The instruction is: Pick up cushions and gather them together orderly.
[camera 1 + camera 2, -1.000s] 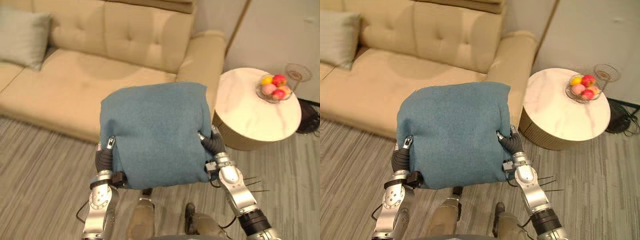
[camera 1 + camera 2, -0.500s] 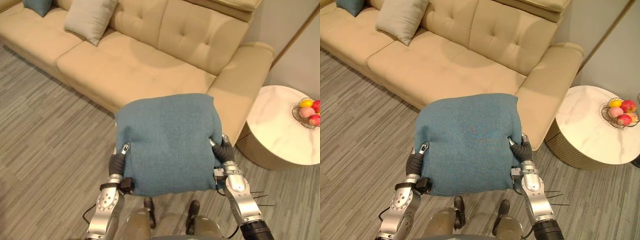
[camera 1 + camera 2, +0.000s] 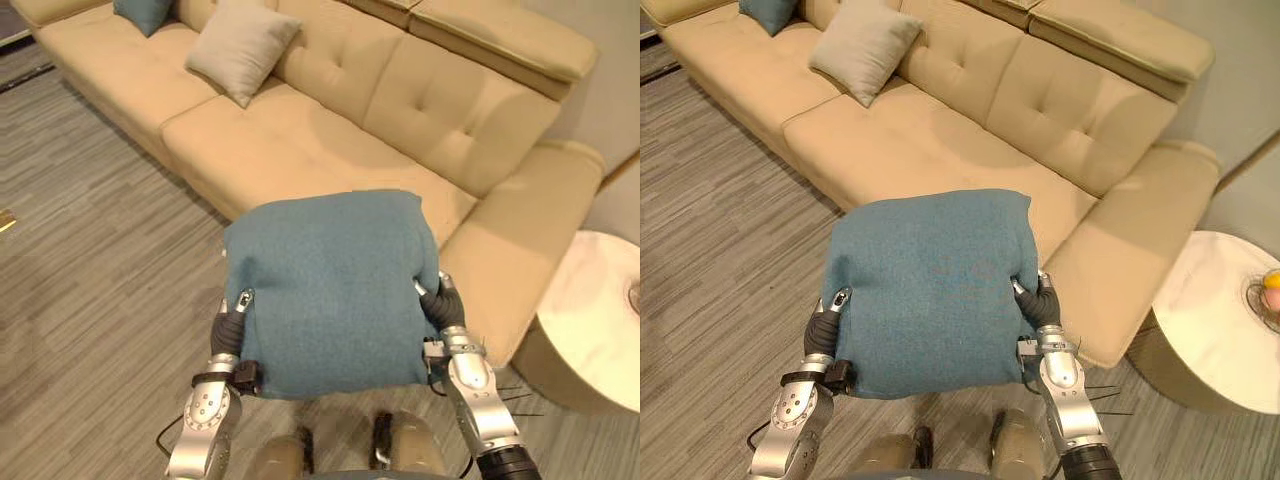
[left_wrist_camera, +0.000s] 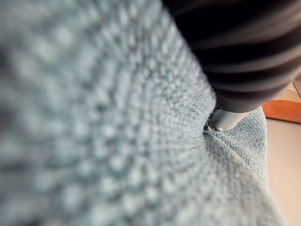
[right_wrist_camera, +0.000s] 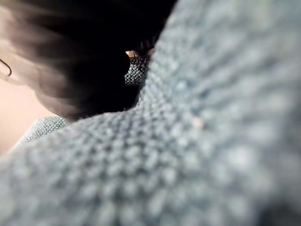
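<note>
A large blue-grey cushion (image 3: 330, 290) is held up in front of me, above the floor and just short of the beige sofa (image 3: 330, 140). My left hand (image 3: 228, 330) is against its left edge and my right hand (image 3: 440, 305) against its right edge, both partly tucked under the fabric. The knitted blue cover (image 4: 117, 117) sits right up against my left hand in the left wrist view, and the same cover (image 5: 197, 141) lies close in the right wrist view. A beige cushion (image 3: 240, 45) leans on the sofa back, with a small blue cushion (image 3: 145, 12) further left.
A round marble-topped side table (image 3: 600, 320) stands at the right by the sofa's arm, and a fruit bowl (image 3: 1265, 295) shows at its edge. Grey striped flooring (image 3: 90, 250) stretches to my left, in front of the sofa.
The camera has swung left: the sofa and its cushions have come further into view and the side table has slid to the right edge. The blue-grey cushion stays between both hands.
</note>
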Available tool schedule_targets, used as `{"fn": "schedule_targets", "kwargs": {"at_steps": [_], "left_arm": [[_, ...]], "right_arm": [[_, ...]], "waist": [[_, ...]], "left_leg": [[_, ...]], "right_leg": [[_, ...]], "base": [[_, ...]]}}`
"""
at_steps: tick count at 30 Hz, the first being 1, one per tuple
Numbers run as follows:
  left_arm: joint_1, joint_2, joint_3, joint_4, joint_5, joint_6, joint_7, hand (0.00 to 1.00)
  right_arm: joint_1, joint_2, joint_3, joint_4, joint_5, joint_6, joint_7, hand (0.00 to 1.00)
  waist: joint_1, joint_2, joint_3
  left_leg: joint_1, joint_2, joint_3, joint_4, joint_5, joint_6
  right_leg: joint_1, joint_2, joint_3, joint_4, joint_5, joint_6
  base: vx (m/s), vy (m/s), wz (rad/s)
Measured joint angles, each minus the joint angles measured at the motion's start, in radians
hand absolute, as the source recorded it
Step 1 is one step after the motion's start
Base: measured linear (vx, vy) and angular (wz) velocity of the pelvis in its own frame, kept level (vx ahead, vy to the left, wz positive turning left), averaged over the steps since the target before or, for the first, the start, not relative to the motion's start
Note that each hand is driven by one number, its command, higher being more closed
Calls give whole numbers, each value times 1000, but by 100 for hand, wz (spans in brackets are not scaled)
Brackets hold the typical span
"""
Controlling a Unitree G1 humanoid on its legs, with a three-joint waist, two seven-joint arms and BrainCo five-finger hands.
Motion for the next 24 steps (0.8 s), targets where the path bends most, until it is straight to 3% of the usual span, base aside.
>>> {"fn": "schedule_targets", "kwargs": {"at_steps": [2,3,5,6,7,8,9,10,11,14,15,17,19,20,21,22,23,24], "left_arm": [[-14,2,-7,31,0,0,0,100],[-17,2,-10,41,0,0,0,100],[-18,1,-37,62,0,2,0,100],[-37,-28,-42,86,2,2,-1,100],[-58,-44,-42,110,10,5,-3,100],[-64,-55,-42,125,11,10,-4,100],[-60,-61,-42,131,10,12,-5,100],[-45,-65,-46,130,10,12,-5,100],[-33,-68,-45,128,9,11,-6,100],[-34,-71,-32,84,8,3,-6,100],[-35,-71,-31,80,8,0,-6,100],[-27,-71,-25,79,9,-3,-6,100],[-2,-72,-16,79,10,-4,-6,100],[3,-74,-13,79,10,-3,-6,100],[13,-91,-10,79,18,-3,-6,100],[12,-98,-7,86,21,0,-6,100],[12,-98,-4,87,22,4,-5,100],[10,-92,2,84,30,4,-6,100]], "right_arm": [[6,0,0,24,12,1,0,100],[9,-2,0,25,14,1,0,100],[33,-13,-1,28,21,1,0,100],[30,-36,-12,29,24,2,0,100],[36,-41,-25,31,32,8,1,100],[48,-44,-26,29,42,17,1,100],[58,-45,-25,27,43,20,1,100],[76,-44,-25,11,46,20,-3,100],[97,-43,-25,-31,51,19,-3,100],[88,-41,-31,-113,51,0,-3,100],[84,-39,-33,-112,51,-1,-3,100],[83,-32,-31,-104,50,-1,-3,100],[71,-26,-18,-66,48,-1,-1,100],[66,-27,-17,-56,48,-1,1,100],[67,-33,-17,-50,42,2,2,100],[66,-23,-19,-33,41,2,1,100],[72,-14,-19,-28,41,5,1,100],[78,-2,-20,-28,41,6,2,100]], "waist": [[-27,-3,-3],[-40,-7,-6],[-48,-4,-51],[-46,48,-53],[-51,60,-52],[-50,67,-48],[-43,68,-47],[-38,68,-46],[-33,65,-49],[-4,58,-49],[8,61,-48],[22,58,-47],[17,57,-48],[16,60,-48],[11,97,-53],[2,106,-57],[-7,93,-63],[-27,59,-66]], "left_leg": [[77,3,-14,-36,-21,-36],[106,3,-15,-50,-32,-55],[149,15,-16,-59,-62,-108],[136,66,-17,-3,-74,-147],[86,86,-9,149,-47,-196],[12,128,0,391,38,-256],[-39,161,15,544,57,-256],[-85,206,42,719,49,-241],[-121,235,83,796,32,-210],[-243,264,190,695,-35,-97],[-258,265,184,631,-39,-90],[-265,241,112,472,-41,-96],[-230,188,-55,228,-6,-143],[-212,183,-87,162,23,-158],[-168,197,-126,48,150,-167],[-152,203,-113,44,184,-207],[-138,192,-92,32,181,-201],[-103,164,-42,-9,189,-177]], "right_leg": [[-23,42,-13,-223,121,-8],[-28,45,-36,-261,158,-23],[9,74,-47,-274,321,-124],[6,111,-73,-222,282,-133],[26,127,-84,-195,235,-150],[90,160,-79,-220,220,-163],[148,186,-63,-253,212,-164],[241,221,-37,-303,203,-167],[300,234,-8,-333,199,-171],[369,236,144,-400,186,-151],[379,239,180,-405,185,-151],[406,239,262,-407,179,-142],[426,236,379,-392,161,-111],[424,237,399,-382,152,-98],[419,255,441,-370,131,-64],[423,256,476,-368,120,-45],[426,240,475,-365,120,-38],[422,195,485,-363,110,-10]], "base": [[429,-108,38],[599,-171,41],[715,-204,13],[633,-169,-6],[606,-166,-18],[704,-189,-23],[680,-179,-52],[522,-115,-70],[478,-79,-74],[403,8,-111],[309,124,-143],[244,174,-132],[213,272,-156],[168,314,-164],[130,360,-153],[125,383,-136],[136,356,-93],[141,274,-68]]}}
